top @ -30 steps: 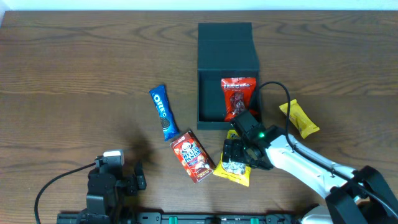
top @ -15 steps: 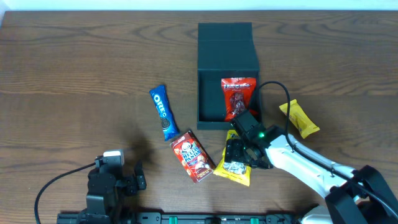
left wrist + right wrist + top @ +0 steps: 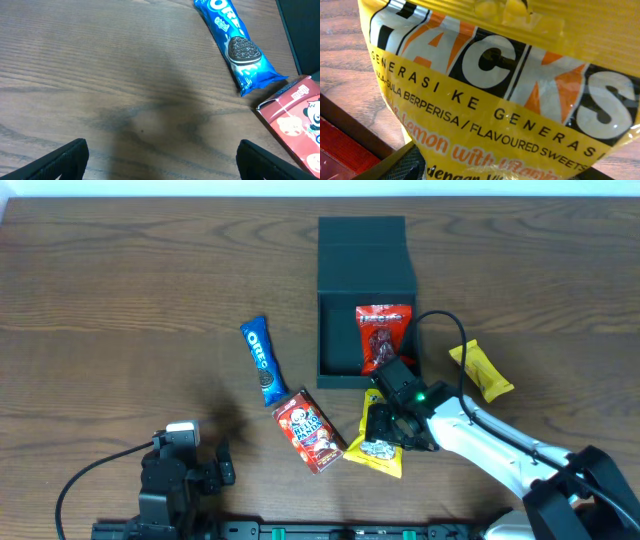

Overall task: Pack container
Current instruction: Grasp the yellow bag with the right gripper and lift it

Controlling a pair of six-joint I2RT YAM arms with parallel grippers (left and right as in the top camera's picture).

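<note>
the right tool (image 3: 381,427) sits down on the near-container end of a yellow hacks packet (image 3: 377,456) lying on the table (image 3: 120,300). in the right wrist view the wrapper fills almost the whole frame. i cannot tell whether the jaws have clamped it or only stand either side of it, and the packet looks to be resting on the wood, not lifted.

just beyond this tool is the container (image 3: 338,330), its hinged lid folded back on the far side and its well open. one red packet (image 3: 384,335) already lies inside, against the wall nearest the tool's right. that appears to be the only item packed.

out to the tool's right, apart from the box, lies a second yellow packet (image 3: 482,370). just to the tool's left is a red hello panda box (image 3: 308,431), and further left and a little beyond that a blue oreo pack (image 3: 262,360).

the left tool (image 3: 162,162) hangs well off to the left, jaws spread wide with nothing between them, over bare wood.

my reading is one item in and four left, with the hacks packet the one in hand. the lid would need closing last.
</note>
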